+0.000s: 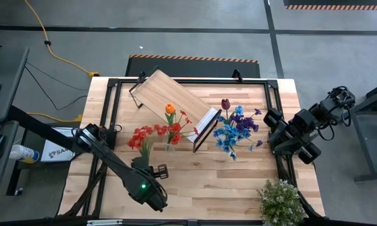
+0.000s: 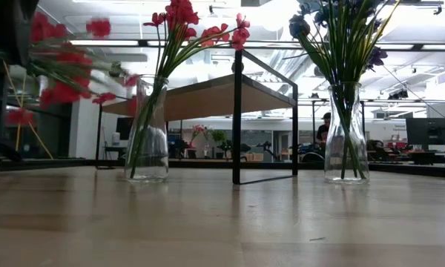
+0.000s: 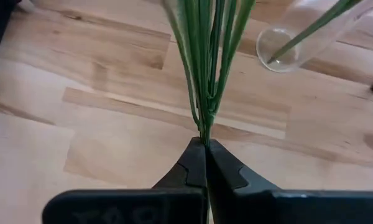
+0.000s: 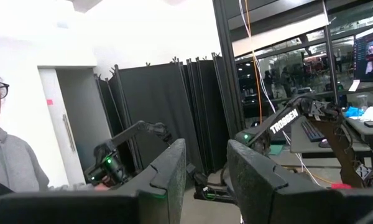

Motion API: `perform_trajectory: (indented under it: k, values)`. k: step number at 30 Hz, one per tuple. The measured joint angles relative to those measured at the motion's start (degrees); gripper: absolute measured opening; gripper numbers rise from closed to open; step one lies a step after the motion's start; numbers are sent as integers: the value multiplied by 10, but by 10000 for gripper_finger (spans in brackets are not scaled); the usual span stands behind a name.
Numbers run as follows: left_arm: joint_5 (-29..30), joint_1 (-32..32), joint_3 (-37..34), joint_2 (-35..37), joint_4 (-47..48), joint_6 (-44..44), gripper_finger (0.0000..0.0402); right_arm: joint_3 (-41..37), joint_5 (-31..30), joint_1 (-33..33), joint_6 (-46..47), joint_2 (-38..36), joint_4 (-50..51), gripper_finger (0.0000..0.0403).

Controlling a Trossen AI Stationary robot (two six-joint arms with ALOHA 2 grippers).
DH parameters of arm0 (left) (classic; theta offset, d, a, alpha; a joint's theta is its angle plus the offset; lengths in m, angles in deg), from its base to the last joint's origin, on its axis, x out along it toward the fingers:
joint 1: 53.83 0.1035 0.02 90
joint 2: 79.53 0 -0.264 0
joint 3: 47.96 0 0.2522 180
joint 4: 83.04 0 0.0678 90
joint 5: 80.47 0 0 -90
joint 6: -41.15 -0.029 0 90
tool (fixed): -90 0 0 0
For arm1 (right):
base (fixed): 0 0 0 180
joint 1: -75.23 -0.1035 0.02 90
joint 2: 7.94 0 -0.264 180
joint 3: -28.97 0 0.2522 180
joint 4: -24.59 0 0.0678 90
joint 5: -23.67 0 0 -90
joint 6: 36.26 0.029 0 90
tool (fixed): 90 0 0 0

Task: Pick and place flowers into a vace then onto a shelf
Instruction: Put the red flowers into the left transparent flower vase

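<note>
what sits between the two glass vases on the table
The shelf stands between the left vase and the right vase, its black frame legs on the table; clearest in the low view.

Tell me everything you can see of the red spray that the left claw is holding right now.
The red spray is an artificial bunch of thin green stems topped with small red blooms. The left claw is shut on the stem ends, where they bundle together. It hangs tilted above the wooden tabletop, blooms toward a glass vase that already holds red flowers, not yet inside it.
</note>
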Motion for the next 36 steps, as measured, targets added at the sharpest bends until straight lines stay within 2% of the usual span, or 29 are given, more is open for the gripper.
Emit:
perform_trajectory:
  k: [5,11,17,23,28,36]
  values:
    - [-2,2,-36,34,4,-2,29,0,-6,0,0,0,0,110]
    - [-22,-22,-32,58,1,-4,29,0,-1,0,5,0,0,110]
    - [6,-37,-46,97,1,-4,29,0,-6,0,2,0,0,110]
    - [117,-42,-50,142,2,-25,29,0,-6,0,4,0,0,110]
    - [185,-44,-50,194,2,-74,29,0,2,0,33,0,0,110]
    - [399,-44,-50,278,1,-174,29,0,6,0,48,0,0,110]
